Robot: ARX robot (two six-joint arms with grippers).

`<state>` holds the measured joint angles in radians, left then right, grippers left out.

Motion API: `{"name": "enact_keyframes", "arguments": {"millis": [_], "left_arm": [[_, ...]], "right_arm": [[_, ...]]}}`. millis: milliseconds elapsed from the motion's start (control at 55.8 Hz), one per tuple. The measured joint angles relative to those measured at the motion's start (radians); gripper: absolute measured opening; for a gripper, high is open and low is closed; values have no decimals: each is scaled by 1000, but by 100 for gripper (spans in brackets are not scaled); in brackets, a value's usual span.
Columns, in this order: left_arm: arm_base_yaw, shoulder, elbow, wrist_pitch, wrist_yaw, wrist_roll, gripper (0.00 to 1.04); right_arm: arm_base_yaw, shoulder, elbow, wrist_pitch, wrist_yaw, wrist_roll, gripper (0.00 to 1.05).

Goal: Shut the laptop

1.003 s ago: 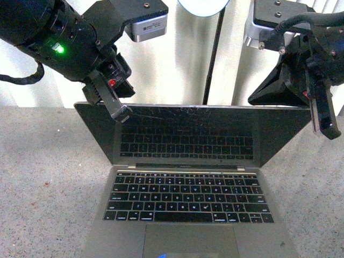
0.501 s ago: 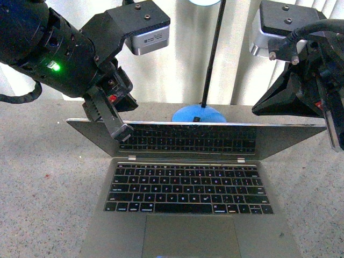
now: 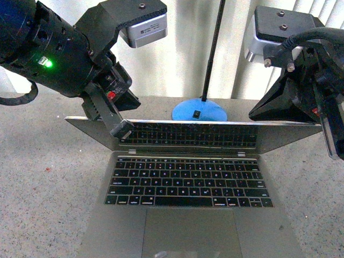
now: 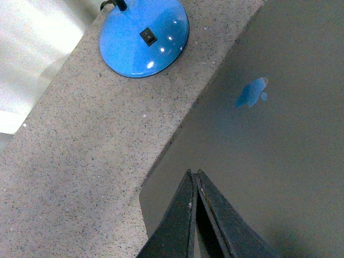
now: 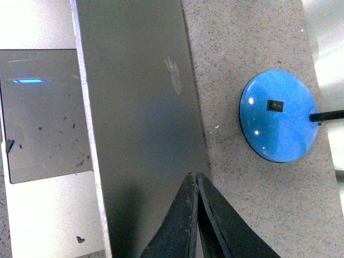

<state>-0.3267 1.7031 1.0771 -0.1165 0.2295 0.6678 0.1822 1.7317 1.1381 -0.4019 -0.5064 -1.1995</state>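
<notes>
A silver-grey laptop (image 3: 188,185) sits on a speckled grey surface (image 3: 43,177), straight ahead of the robot and between its two arms. Its lid (image 4: 279,140) is tipped far forward over the black keyboard (image 3: 187,183) and stands only partly open, so just a narrow strip of dark screen shows above the hinge. The large trackpad (image 3: 191,234) lies nearest the camera.

The left tool (image 3: 122,129) reaches down to the lid's top edge near its left corner. In the left wrist view its two dark fingers (image 4: 180,215) are pressed together to a point with nothing between them, lying over the back of the lid near a corner. The apple logo (image 4: 251,92) shows faintly on that grey back. Whether the tips actually press on the lid cannot be told.

The right tool (image 3: 334,144) hangs at the lid's right end, partly cut off by the picture's edge. From the right wrist camera, its fingers (image 5: 185,220) are also closed tip to tip, gripping nothing, over the lid's back close to its side edge — contact is again unclear.

Behind the laptop stands a round blue lamp base (image 3: 200,112) with a small black switch, and a thin black pole (image 3: 212,51) rises from it.
</notes>
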Motion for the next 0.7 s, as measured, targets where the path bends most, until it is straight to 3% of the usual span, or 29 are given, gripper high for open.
{"name": "enact_keyframes", "arguments": {"millis": [698], "left_arm": [[3,10,-62,13,26,32,4]], "right_arm": [[4,15,-60,27,-8,0,3]]}}
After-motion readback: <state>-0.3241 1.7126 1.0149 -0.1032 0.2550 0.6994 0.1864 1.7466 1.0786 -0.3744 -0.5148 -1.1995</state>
